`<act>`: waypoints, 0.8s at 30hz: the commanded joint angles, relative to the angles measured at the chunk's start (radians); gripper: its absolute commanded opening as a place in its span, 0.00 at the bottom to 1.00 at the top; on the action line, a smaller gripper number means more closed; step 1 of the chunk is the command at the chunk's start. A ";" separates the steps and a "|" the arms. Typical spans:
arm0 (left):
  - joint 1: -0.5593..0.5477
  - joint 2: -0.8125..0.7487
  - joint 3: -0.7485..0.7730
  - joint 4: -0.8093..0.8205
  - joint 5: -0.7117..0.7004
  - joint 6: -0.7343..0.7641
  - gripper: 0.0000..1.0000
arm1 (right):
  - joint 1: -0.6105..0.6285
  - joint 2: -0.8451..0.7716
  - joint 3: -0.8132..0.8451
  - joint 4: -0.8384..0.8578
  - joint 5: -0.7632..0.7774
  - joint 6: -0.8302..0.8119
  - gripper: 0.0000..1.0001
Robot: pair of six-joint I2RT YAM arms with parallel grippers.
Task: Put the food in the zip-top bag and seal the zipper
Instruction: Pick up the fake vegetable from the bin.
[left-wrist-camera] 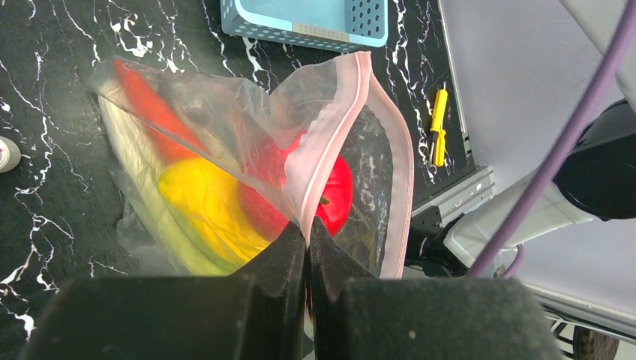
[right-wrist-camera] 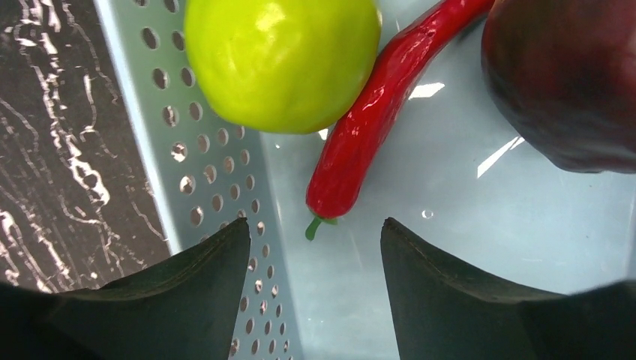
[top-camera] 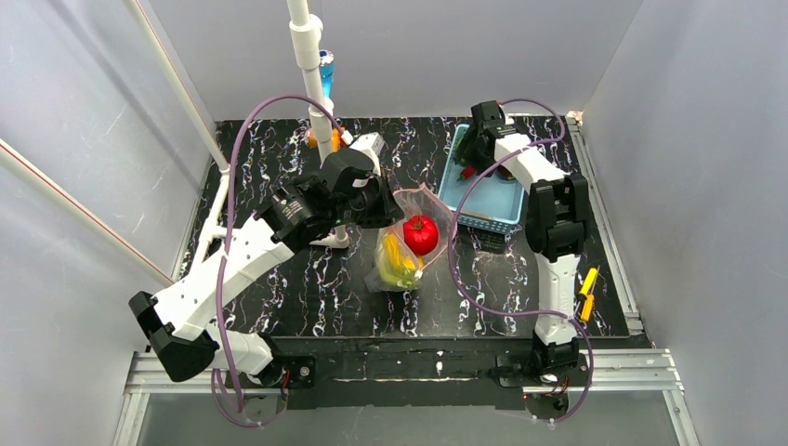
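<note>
The clear zip-top bag (top-camera: 409, 243) lies mid-table with its mouth held open. Inside it show a red tomato (left-wrist-camera: 336, 196), a yellow fruit (left-wrist-camera: 206, 199), an orange carrot (left-wrist-camera: 146, 105) and the pale leek (left-wrist-camera: 142, 180). My left gripper (left-wrist-camera: 308, 231) is shut on the pink zipper strip (left-wrist-camera: 334, 127) of the bag's near lip and lifts it. My right gripper (right-wrist-camera: 315, 229) is open above the floor of the blue basket (right-wrist-camera: 225, 217), just short of the stem end of the red chilli (right-wrist-camera: 367, 127). A green round fruit (right-wrist-camera: 281, 56) and a dark maroon fruit (right-wrist-camera: 566, 75) lie beside the chilli.
The blue basket (top-camera: 465, 197) stands at the back right, next to the bag. A yellow tool (top-camera: 587, 290) lies at the right edge. A white pole (top-camera: 311, 65) with a blue bottle (top-camera: 326, 70) stands at the back. A small white object (left-wrist-camera: 6, 154) lies left of the bag.
</note>
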 commanded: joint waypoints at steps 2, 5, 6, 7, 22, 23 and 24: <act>0.002 -0.032 0.042 0.013 -0.017 0.012 0.00 | -0.005 0.064 0.053 0.011 0.032 0.013 0.70; 0.003 -0.036 0.042 0.012 -0.022 0.015 0.00 | -0.010 0.083 0.061 0.014 0.031 0.012 0.68; 0.002 -0.037 0.041 0.012 -0.024 0.016 0.00 | -0.011 0.091 0.066 0.014 0.031 0.009 0.67; 0.002 -0.037 0.040 0.011 -0.025 0.017 0.00 | -0.012 0.100 0.075 0.010 0.031 0.005 0.66; 0.002 -0.034 0.023 0.023 -0.019 0.016 0.00 | -0.007 -0.004 -0.005 0.039 -0.047 -0.154 0.18; 0.002 -0.034 0.020 0.026 -0.020 0.019 0.00 | -0.005 -0.042 -0.038 0.055 -0.072 -0.175 0.16; 0.003 -0.034 0.018 0.027 -0.020 0.022 0.00 | -0.004 -0.083 -0.075 0.071 -0.101 -0.193 0.14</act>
